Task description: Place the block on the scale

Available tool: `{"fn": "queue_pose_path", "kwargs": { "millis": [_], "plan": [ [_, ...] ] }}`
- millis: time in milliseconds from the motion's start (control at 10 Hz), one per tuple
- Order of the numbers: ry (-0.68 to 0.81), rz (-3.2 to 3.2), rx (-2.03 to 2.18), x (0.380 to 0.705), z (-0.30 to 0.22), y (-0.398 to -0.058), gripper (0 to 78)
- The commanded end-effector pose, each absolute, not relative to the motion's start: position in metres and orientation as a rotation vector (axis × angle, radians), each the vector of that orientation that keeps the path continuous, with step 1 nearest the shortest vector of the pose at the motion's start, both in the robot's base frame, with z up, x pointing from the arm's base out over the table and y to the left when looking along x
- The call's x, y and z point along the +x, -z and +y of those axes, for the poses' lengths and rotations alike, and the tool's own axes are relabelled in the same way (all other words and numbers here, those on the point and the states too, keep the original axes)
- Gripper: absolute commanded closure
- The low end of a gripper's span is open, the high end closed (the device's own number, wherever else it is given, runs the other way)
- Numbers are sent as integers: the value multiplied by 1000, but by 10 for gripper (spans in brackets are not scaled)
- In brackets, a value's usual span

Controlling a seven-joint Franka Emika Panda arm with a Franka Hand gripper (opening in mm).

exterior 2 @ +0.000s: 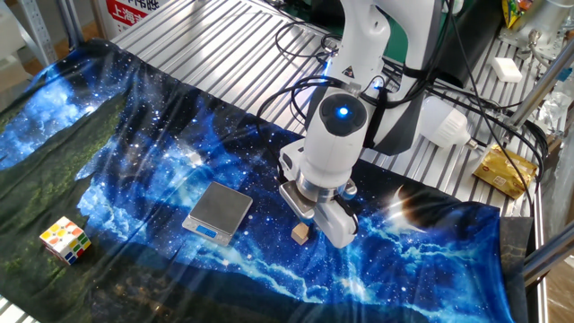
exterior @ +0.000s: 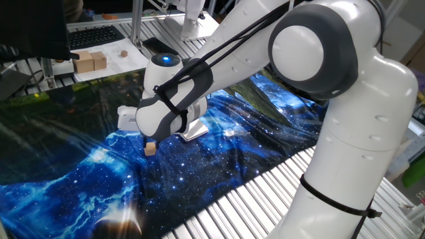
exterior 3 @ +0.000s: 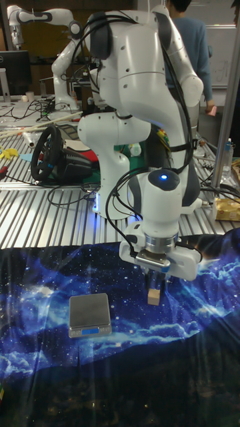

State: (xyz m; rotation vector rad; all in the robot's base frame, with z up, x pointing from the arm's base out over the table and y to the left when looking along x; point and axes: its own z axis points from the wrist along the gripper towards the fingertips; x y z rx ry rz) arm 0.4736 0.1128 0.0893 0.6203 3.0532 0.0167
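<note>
The block (exterior: 151,149), a tiny light-tan wooden cube, rests on the starry blue cloth. It also shows in the other fixed view as the block (exterior 2: 300,233) and in the tall view as the block (exterior 3: 154,295). My gripper (exterior 3: 156,285) hangs straight down over it, its dark fingertips (exterior 3: 164,283) level with the cube's top, one on each side. The jaws look open, with a small gap to the cube. The scale (exterior 2: 220,210), a small flat square device, lies on the cloth to the block's left, about a hand's width away, with nothing on it.
A multicoloured puzzle cube (exterior 2: 65,240) sits near the cloth's left edge. Larger pale wooden blocks (exterior: 89,62) lie on a white sheet beyond the cloth. A yellow packet (exterior 2: 505,169) lies on the slatted metal table (exterior 2: 206,45). Cables run behind the arm's base.
</note>
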Motion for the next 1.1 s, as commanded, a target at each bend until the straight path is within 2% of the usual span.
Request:
{"fn": "queue_pose_path", "kwargs": {
  "millis": [100,700,1100],
  "plan": [
    [-17,3038,668,475,113,-90,1],
    [-17,3038,668,475,113,-90,1],
    [-21,3040,656,476,114,-77,1]
  ]
}}
